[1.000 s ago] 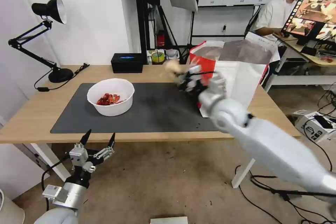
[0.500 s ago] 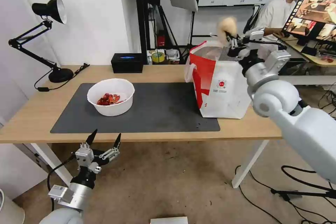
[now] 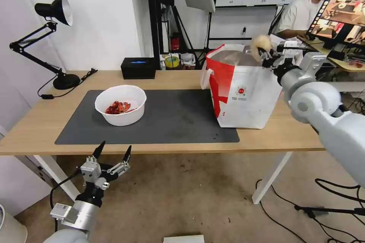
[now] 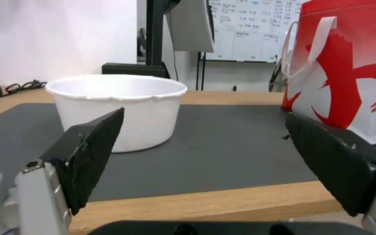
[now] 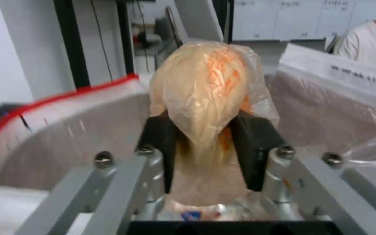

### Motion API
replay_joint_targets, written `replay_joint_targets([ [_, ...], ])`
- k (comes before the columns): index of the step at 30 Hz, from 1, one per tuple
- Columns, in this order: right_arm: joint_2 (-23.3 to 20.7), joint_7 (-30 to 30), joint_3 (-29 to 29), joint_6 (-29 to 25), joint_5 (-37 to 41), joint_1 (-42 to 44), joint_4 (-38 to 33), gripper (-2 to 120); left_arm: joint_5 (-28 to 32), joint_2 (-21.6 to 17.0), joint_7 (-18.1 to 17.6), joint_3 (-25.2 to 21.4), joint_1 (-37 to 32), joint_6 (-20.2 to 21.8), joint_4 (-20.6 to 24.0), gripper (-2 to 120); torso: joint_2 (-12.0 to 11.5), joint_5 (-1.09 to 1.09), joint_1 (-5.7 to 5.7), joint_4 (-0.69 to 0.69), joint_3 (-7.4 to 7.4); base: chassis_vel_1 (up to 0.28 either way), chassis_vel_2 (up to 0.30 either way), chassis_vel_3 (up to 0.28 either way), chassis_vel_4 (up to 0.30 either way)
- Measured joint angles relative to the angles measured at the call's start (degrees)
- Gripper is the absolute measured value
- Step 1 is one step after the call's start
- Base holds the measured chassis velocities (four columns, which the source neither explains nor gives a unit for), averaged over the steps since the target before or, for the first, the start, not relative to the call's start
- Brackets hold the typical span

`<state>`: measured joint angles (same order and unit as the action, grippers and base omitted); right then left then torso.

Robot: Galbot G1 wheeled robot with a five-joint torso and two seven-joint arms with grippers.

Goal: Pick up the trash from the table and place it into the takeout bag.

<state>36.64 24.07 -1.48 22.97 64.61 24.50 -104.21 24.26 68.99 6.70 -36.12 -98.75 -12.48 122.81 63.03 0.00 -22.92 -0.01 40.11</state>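
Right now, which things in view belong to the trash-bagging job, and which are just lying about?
Job:
- tan wad, being let go by the right hand
- takeout bag
- white bowl of red shells
- table
- left hand, open, in front of the table edge

Lying about:
- desk lamp
- black box
- tape roll

My right arm is extended forward and raised, and my right gripper [image 3: 266,54] is opening to let go of the tan wad. My left arm is held low, my left gripper [image 3: 113,152] pointing level forward, fingers spread apart.
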Motion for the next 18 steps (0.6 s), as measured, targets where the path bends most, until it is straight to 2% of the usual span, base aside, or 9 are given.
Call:
replay_joint_targets([
  [2,-0.7,0.0,-0.1,2.6,0.0,-0.3,-0.4,50,0.0,0.1,0.0,0.0,-0.3,0.0,0.2,100,0.0,-0.01,0.0,0.01,0.0,0.0,0.0,0.0,0.0],
  [4,-0.9,0.0,0.0,3.0,-0.1,-0.5,-0.4,52,0.0,0.2,0.0,0.0,-0.5,0.0,0.2,100,0.0,0.0,0.0,0.01,0.0,0.0,0.0,0.0,0.0],
  [8,-1.6,-0.4,0.2,3.4,-0.2,-1.1,-0.3,70,-0.2,0.2,0.1,-0.1,-0.8,0.0,0.6,100,0.0,-0.01,0.0,0.01,0.0,0.0,0.0,0.0,0.0],
  [9,-1.6,-0.4,0.2,3.4,-0.2,-1.1,-0.3,70,-0.2,0.2,0.1,-0.1,-0.8,0.0,0.6,100,0.0,-0.01,0.0,0.01,0.0,0.0,0.0,0.0,0.0],
  [11,-1.8,-0.6,0.4,3.4,0.1,-1.2,-0.4,80,-0.2,0.3,0.1,-0.1,-0.9,0.0,0.8,100,0.0,0.0,0.0,0.0,0.0,0.0,0.0,0.0,0.0],
  [12,-1.8,-0.6,0.4,3.4,0.1,-1.2,-0.4,80,-0.2,0.3,0.1,-0.1,-0.9,0.0,0.8,100,0.0,0.0,0.0,0.0,0.0,0.0,0.0,0.0,0.0],
  [15,-1.8,-0.8,0.8,2.6,0.3,-1.5,-0.4,96,-0.3,0.5,0.1,-0.1,-1.2,0.0,1.1,100,0.0,0.0,0.0,0.01,0.0,0.0,0.0,0.0,0.0],
  [18,-1.8,-1.8,0.8,0.2,1.2,-1.2,-0.5,99,-0.4,0.6,0.1,-0.3,-1.5,0.0,1.4,100,0.0,-0.01,0.0,0.01,0.0,0.0,0.0,0.0,0.0],
])
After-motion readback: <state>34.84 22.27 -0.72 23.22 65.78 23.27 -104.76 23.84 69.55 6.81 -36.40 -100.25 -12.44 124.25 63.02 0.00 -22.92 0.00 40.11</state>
